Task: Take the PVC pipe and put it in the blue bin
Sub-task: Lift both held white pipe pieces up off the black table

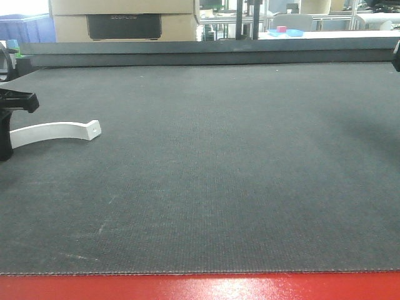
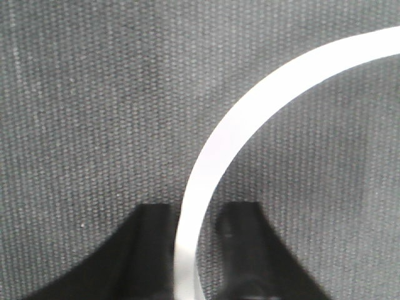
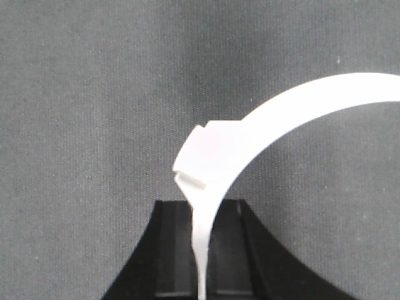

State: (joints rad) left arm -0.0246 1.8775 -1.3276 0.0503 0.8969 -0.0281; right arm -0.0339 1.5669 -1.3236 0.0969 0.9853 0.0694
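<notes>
The left gripper stands at the left edge of the dark grey mat, its black jaws drawn in narrowly on one end of a white curved PVC piece. The piece arches away to the right, and its far end sits low at the mat. The right gripper, barely visible at the far right edge of the front view, has its jaws pressed onto the thin end of a second white PVC piece above the mat. A blue bin stands beyond the table at the top left, well apart from both pieces, and its contents cannot be seen. Farther back, a shallow blue tray carries a pink object.
</notes>
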